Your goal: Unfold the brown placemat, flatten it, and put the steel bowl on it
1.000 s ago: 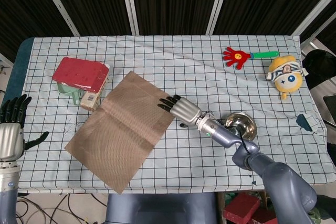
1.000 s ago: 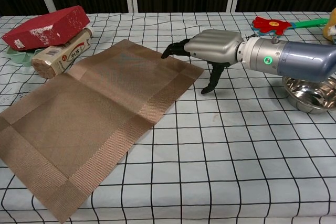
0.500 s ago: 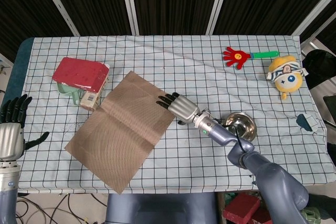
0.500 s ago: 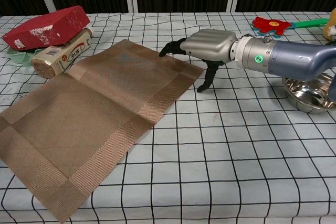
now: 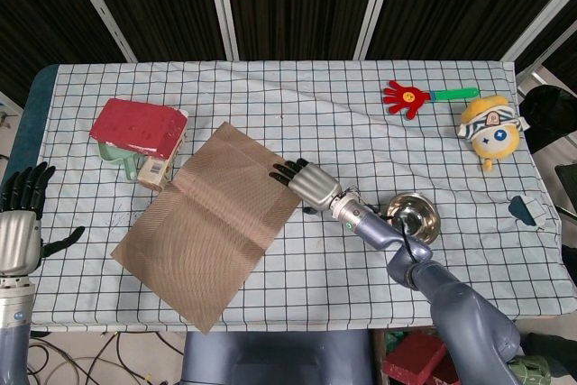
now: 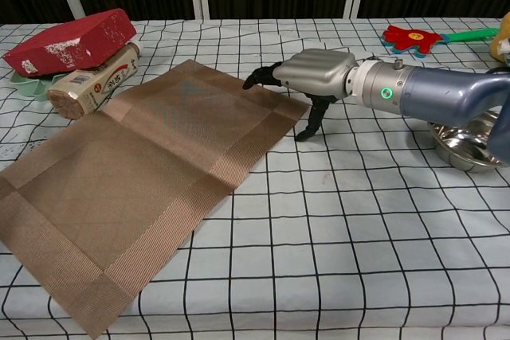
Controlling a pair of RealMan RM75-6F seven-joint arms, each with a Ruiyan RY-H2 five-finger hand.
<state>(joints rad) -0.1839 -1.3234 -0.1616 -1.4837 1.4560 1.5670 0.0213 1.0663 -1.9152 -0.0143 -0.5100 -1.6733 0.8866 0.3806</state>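
**Chest view: right hand presses lower on opened placemat**

Chest view shows the right hand (image 6: pixel 307 76), fingers spread and holding nothing, with fingertips on the far edge of the brown woven placemat (image 6: pixel 151 173), slightly lower and flatter than a second ago. The mat lies unfolded (a faint centre crease remains), so flattening looks nearly done. One round steel bowl (image 5: pixel 413 215) waits just beside the right forearm, off the mat. The left hand (image 5: pixel 20 223) hangs open at the table's edge.
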